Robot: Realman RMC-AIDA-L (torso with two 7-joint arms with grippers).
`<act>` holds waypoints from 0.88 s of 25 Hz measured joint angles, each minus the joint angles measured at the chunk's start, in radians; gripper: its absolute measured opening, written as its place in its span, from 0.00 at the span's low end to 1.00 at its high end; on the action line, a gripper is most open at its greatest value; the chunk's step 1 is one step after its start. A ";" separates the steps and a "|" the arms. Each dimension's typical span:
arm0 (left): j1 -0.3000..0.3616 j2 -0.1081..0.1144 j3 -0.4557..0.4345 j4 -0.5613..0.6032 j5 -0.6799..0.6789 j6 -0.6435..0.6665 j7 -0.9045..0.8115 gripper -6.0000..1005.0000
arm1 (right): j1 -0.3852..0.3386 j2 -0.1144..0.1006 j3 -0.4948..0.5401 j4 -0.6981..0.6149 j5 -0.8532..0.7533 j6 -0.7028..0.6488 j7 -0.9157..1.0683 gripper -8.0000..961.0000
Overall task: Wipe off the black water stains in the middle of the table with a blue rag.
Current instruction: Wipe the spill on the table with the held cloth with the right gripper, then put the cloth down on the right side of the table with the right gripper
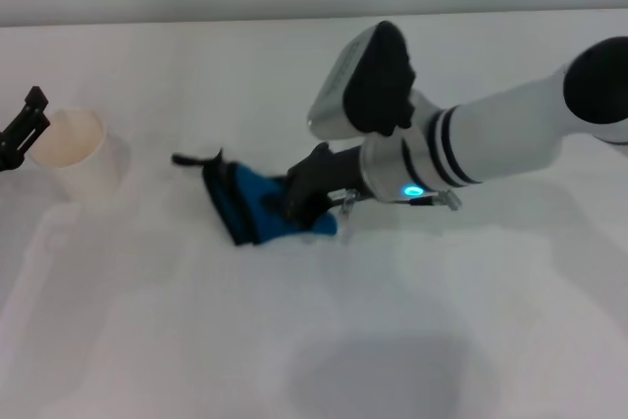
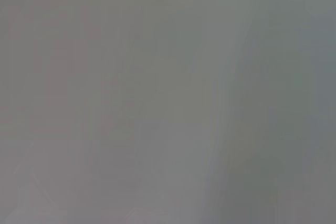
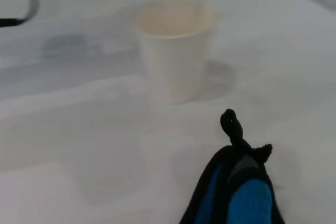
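The blue rag (image 1: 253, 205) lies bunched on the white table (image 1: 461, 331) near the middle, with its black trim and thin black loop pointing left. My right gripper (image 1: 308, 197) reaches in from the right, low over the table, and is shut on the rag's right end. In the right wrist view the rag (image 3: 247, 198) shows close up, with its loop sticking up. The black water stain shows in no view. My left gripper (image 1: 24, 127) rests at the far left edge, beside the paper cup.
A white paper cup (image 1: 75, 149) stands upright on the table left of the rag; it also shows in the right wrist view (image 3: 176, 51). The left wrist view shows only a plain grey blur.
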 joint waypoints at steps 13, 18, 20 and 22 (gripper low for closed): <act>0.002 0.000 -0.001 0.002 -0.002 0.000 0.000 0.89 | -0.076 -0.017 0.360 0.057 -0.126 0.010 -0.008 0.12; 0.002 0.000 -0.001 0.002 -0.002 0.000 0.000 0.89 | -0.078 -0.021 0.385 0.053 -0.167 0.020 -0.009 0.12; 0.002 0.000 -0.001 0.002 -0.002 0.000 0.000 0.89 | -0.077 -0.021 0.385 0.052 -0.188 0.019 -0.007 0.12; 0.002 0.000 -0.001 0.002 -0.002 0.000 0.000 0.89 | -0.077 -0.021 0.386 0.051 -0.211 0.019 -0.002 0.12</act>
